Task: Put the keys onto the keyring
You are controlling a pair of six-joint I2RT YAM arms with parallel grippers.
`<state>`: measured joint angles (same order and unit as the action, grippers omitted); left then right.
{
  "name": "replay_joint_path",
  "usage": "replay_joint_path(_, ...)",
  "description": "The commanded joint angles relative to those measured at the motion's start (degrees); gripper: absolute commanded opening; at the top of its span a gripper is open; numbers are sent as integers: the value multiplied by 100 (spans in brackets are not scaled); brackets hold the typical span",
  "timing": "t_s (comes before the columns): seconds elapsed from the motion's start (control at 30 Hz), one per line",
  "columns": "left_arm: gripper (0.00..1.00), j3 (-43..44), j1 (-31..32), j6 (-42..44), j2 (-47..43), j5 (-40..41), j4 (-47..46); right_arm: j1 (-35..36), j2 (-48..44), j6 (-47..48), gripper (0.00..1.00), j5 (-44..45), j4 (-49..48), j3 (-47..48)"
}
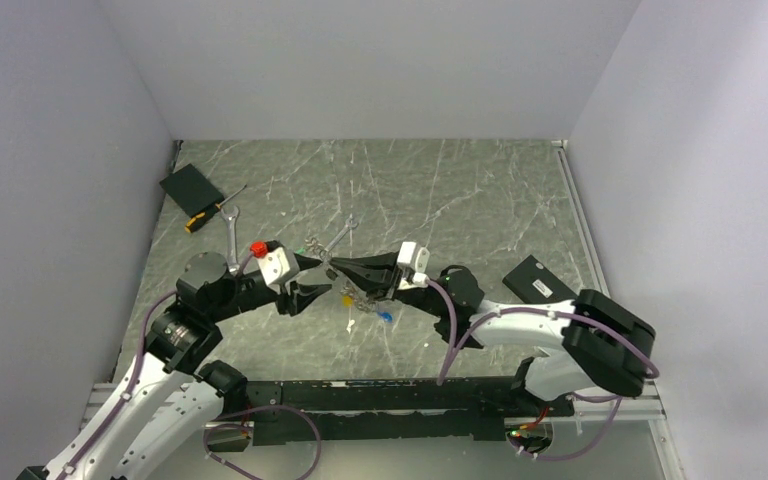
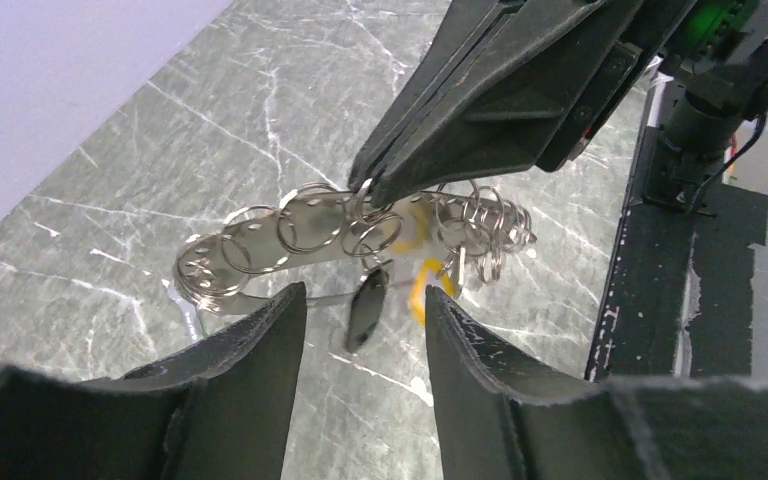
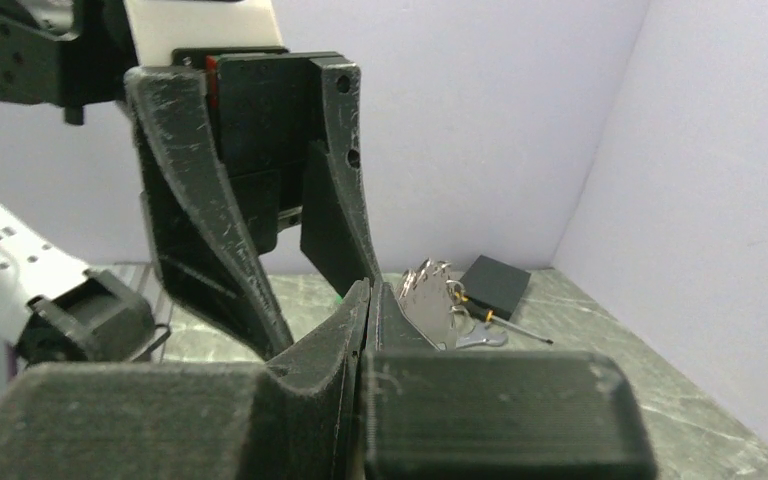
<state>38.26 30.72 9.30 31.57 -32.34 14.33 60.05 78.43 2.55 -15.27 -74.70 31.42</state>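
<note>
My right gripper point(image 1: 334, 268) is shut on the keyring point(image 2: 300, 230), a flat silvery strip with rings along it, and holds it above the table. The ring also shows beside my shut fingertips in the right wrist view point(image 3: 430, 298). A black key point(image 2: 365, 310) and a yellow key point(image 2: 420, 288) hang under it. In the top view a yellow key point(image 1: 347, 299) and a blue key point(image 1: 385, 315) show below the grippers. My left gripper point(image 1: 322, 277) is open and empty, facing the right one; its fingers point(image 2: 260, 340) stand on either side of the hanging black key, just short of it.
Two silver spanners point(image 1: 232, 235) point(image 1: 345, 232) lie behind the grippers. A black box point(image 1: 191, 187) and a screwdriver point(image 1: 210, 213) are at the back left, and another black box point(image 1: 538, 280) is at the right. Walls close in on three sides.
</note>
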Motion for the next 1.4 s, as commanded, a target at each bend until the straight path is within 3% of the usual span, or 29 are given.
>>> replay_joint_path(0.0, 48, 149, -38, 29, -117, -434, -286, -134, -578, 4, 0, -712, 630, -111)
replay_joint_path(0.2, 37, 71, -91, -154, -215, -1076, -691, -216, -1005, -77, 0, -995, 988, -215)
replay_joint_path(0.57, 34, 45, -119, -306, 136, -1998, -817, -292, -1000, -683, 0, -991, 556, -148)
replay_joint_path(1.37, 29, -15, -128, -419, 164, -1608, -1045, -345, -773, -1462, 0, -1477, -208, -70)
